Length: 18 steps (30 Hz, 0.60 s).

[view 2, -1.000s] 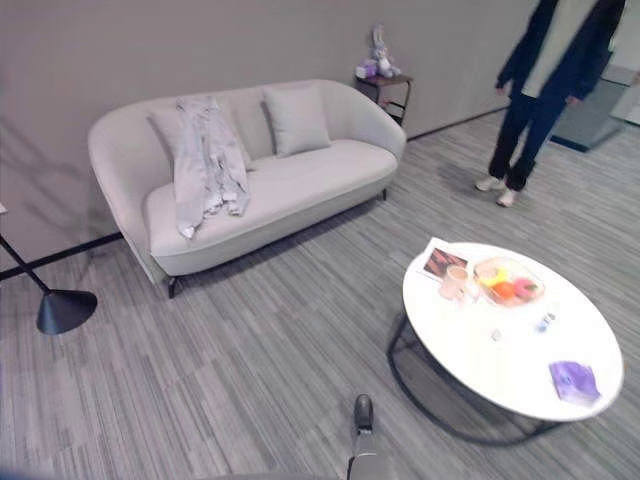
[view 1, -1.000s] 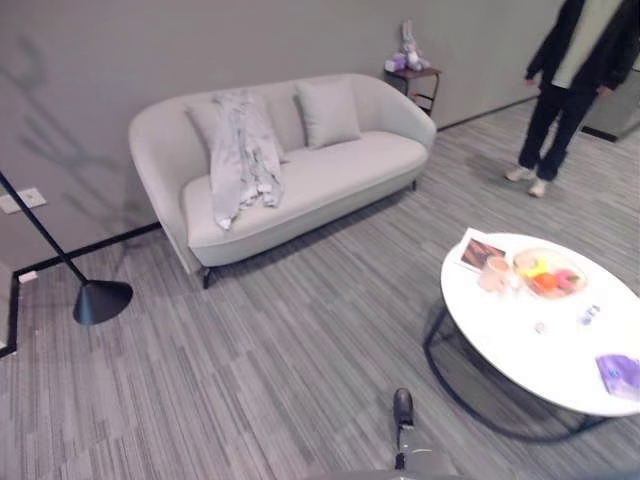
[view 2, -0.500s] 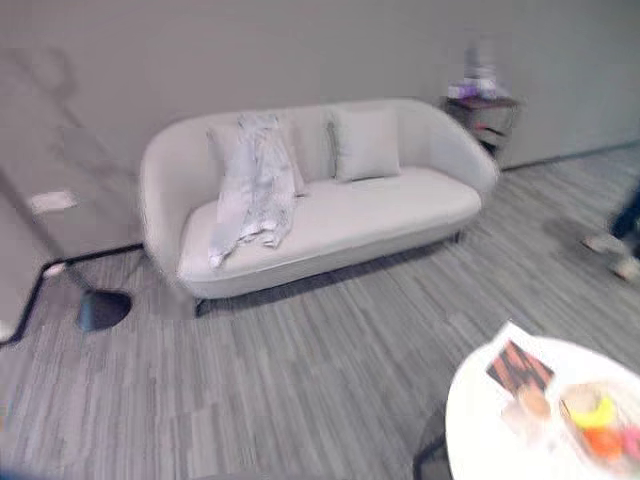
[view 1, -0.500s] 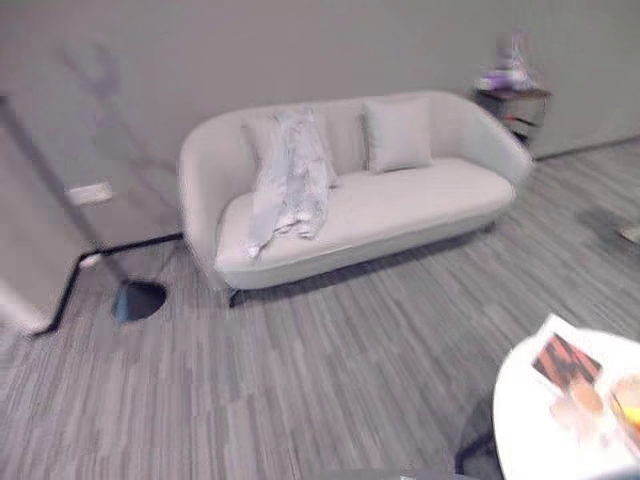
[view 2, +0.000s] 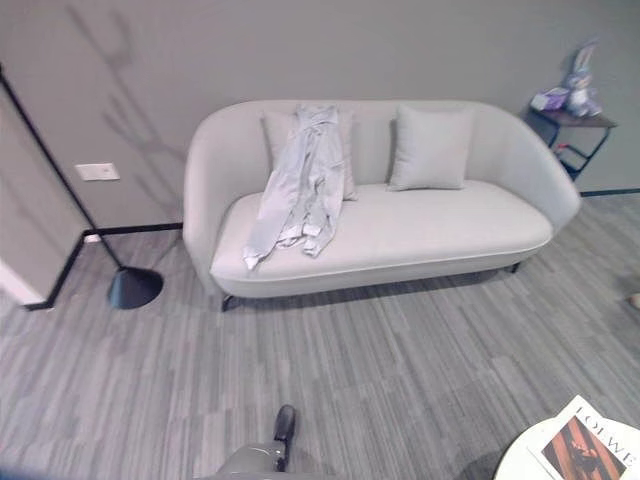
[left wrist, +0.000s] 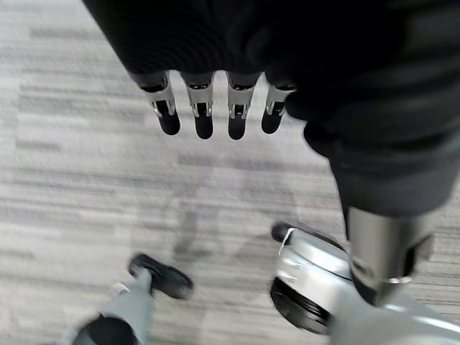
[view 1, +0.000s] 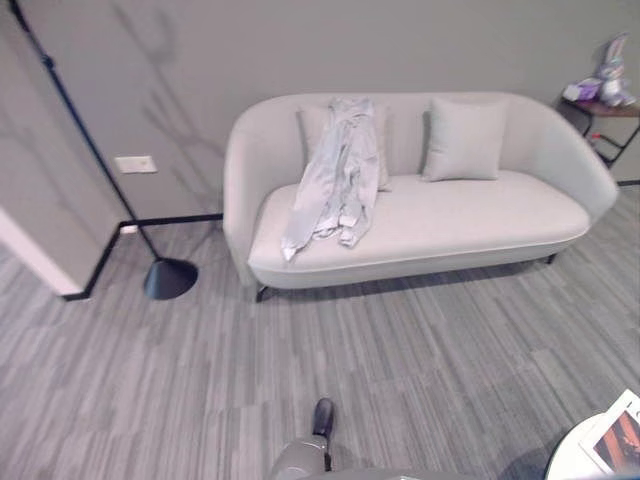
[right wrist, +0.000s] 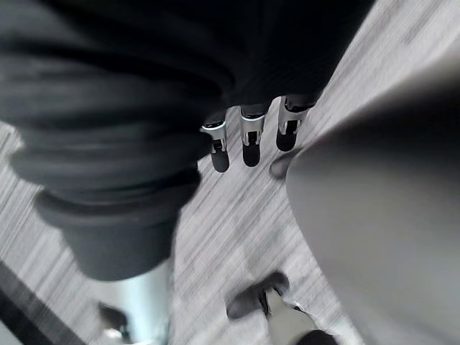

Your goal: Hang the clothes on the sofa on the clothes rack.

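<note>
A pale grey garment (view 1: 335, 165) lies draped over the backrest and seat of a light sofa (view 1: 480, 225), on its left half, hanging down to the seat's front. The sofa stands against the grey wall, some way across the floor from me. My left hand (left wrist: 203, 118) hangs over the carpet with straight fingers and holds nothing. My right hand (right wrist: 249, 144) also hangs down beside my body, fingers relaxed and empty. Both hands are far from the garment.
Two cushions (view 1: 463, 138) lean on the sofa's back. A black slanted pole with a cone base (view 1: 168, 278) stands left of the sofa. A small side table with a plush toy (view 1: 605, 85) is at the far right. A white round table's edge (view 1: 570, 465) with a magazine shows bottom right.
The camera has swung left: the sofa now sits in the middle, the person and most of the round table have left the picture. The garment lies as before.
</note>
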### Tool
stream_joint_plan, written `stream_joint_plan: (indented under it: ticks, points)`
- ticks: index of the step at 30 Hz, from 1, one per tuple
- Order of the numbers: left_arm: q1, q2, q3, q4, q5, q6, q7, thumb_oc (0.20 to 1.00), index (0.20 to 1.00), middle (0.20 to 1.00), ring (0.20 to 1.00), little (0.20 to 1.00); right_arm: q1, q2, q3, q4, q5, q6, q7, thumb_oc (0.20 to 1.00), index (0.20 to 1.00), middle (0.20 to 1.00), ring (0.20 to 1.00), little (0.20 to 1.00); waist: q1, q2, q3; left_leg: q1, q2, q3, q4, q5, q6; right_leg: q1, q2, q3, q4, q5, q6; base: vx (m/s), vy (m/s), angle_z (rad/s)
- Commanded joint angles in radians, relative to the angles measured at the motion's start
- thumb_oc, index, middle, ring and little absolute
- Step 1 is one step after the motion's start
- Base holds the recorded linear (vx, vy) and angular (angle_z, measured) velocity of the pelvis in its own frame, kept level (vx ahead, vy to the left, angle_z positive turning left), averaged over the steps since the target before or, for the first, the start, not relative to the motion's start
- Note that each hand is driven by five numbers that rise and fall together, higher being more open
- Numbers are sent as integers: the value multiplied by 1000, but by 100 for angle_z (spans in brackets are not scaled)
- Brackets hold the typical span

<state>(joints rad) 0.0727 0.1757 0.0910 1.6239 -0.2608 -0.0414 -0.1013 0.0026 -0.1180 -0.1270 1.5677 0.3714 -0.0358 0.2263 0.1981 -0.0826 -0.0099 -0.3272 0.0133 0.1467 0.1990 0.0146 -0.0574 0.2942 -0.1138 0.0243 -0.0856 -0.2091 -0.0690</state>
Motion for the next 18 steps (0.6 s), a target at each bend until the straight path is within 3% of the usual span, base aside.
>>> stream_joint_plan:
  ticks: [1, 2, 3, 4, 5, 6, 8, 9, 10, 11, 12, 13, 15, 17, 18]
  points:
    - [-1, -9, -28, 12, 33, -29, 9, 1000, 1000, 1000, 1000, 1000, 52, 73, -31, 54, -58, -6, 11, 1000, 1000, 1000, 1000, 1000, 28, 21, -125, 59, -6, -47, -230, 106, -2, 10, 11, 1, 160, 349, 74, 378, 139, -12]
    - [-1, -9, -28, 12, 33, -29, 9, 1000, 1000, 1000, 1000, 1000, 52, 73, -31, 54, -58, -6, 11, 1000, 1000, 1000, 1000, 1000, 28, 20, -124, 61, -8, -46, -230, 106, -1, 10, 10, 1, 163, 346, 74, 533, 242, 19]
    - [-22, -9, -45, -2, 36, -33, 14, 1000, 1000, 1000, 1000, 1000, 60, 78, -17, 37, -80, -3, 21, 1000, 1000, 1000, 1000, 1000, 9, 54, -127, 140, 0, -40, -240, 109, 2, -12, 9, -41, 356, 333, 60, 346, 169, 38]
    - [-22, -9, -45, -2, 36, -33, 14, 1000, 1000, 1000, 1000, 1000, 60, 78, -17, 37, -80, -3, 21, 1000, 1000, 1000, 1000, 1000, 9, 54, -127, 140, 0, -40, -241, 109, 2, -12, 10, -41, 356, 333, 60, 710, 355, 23]
    - [-57, -7, -86, -24, 48, -41, 19, 1000, 1000, 1000, 1000, 1000, 49, 65, 10, -13, -93, -2, 24, 1000, 1000, 1000, 1000, 1000, -20, 102, -96, 253, 15, -45, -257, 98, 10, -88, -5, -90, 583, 325, 42, 489, 282, -34]
    - [-83, 2, -120, -37, 59, -45, 25, 1000, 1000, 1000, 1000, 1000, 39, 65, 24, -34, -106, -10, 19, 1000, 1000, 1000, 1000, 1000, -34, 132, -70, 299, 33, -49, -263, 91, 16, -158, -13, -114, 697, 301, 30, 592, 351, -75]
    - [-135, 4, -214, -63, 104, -55, 43, 1000, 1000, 1000, 1000, 1000, 15, 76, 51, -66, -121, -22, 3, 1000, 1000, 1000, 1000, 1000, -68, 159, -14, 373, 44, -60, -278, 80, 17, -278, 17, -105, 775, 250, 30, 347, 191, -59]
    - [-166, -14, -292, -83, 138, -62, 51, 1000, 1000, 1000, 1000, 1000, 13, 94, 84, -79, -137, -29, 0, 1000, 1000, 1000, 1000, 1000, -107, 162, 19, 415, 25, -86, -281, 79, 18, -381, 98, -79, 702, 255, 36, 272, 92, -10]
    - [-167, -14, -292, -83, 138, -62, 52, 1000, 1000, 1000, 1000, 1000, 13, 95, 84, -80, -136, -29, -1, 1000, 1000, 1000, 1000, 1000, -110, 156, 26, 422, 18, -87, -279, 75, 19, -375, 91, -79, 712, 244, 38, 533, 27, 32]
    - [-164, -31, -360, -101, 178, -43, 39, 1000, 1000, 1000, 1000, 1000, -238, -88, 188, -32, -118, 49, 20, 1000, 1000, 1000, 1000, 1000, -123, 134, 17, 467, -10, -140, -277, 73, 20, -381, 105, -62, 526, 250, 53, 360, -15, 38]
    - [-167, -33, -358, -101, 179, -42, 39, 1000, 1000, 1000, 1000, 1000, -242, -90, 188, -30, -118, 49, 21, 1000, 1000, 1000, 1000, 1000, -128, 138, 23, 470, -8, -144, -277, 74, 19, -373, 107, -67, 519, 254, 52, 486, -27, 39]
    - [-193, -41, -373, -112, 141, -73, 48, 1000, 1000, 1000, 1000, 1000, -101, 81, 147, -46, -129, -9, -9, 1000, 1000, 1000, 1000, 1000, -140, 129, 44, 482, -20, -161, -273, 68, 23, -414, 106, -50, 404, 265, 60, 312, -9, 19]
    - [-180, -46, -410, -107, 162, -71, 38, 1000, 1000, 1000, 1000, 1000, -43, 88, 128, -49, -83, 3, 12, 1000, 1000, 1000, 1000, 1000, -185, 129, 56, 531, -21, -190, -283, 38, 31, -491, 108, -21, 193, 282, 65, 433, -5, 40]
    - [-190, -40, -431, -100, 177, -73, 45, 1000, 1000, 1000, 1000, 1000, -45, 78, 107, -35, -61, 8, 15, 1000, 1000, 1000, 1000, 1000, -206, 131, 60, 556, -16, -207, -286, 24, 37, -531, 110, -18, 109, 295, 70, 348, -14, 65]
    - [-206, -28, -446, -94, 181, -70, 49, 1000, 1000, 1000, 1000, 1000, -53, 80, 89, -27, -53, 8, 21, 1000, 1000, 1000, 1000, 1000, -224, 133, 71, 587, -1, -241, -286, 3, 46, -617, 98, -20, 31, 317, 83, 443, -42, 60]
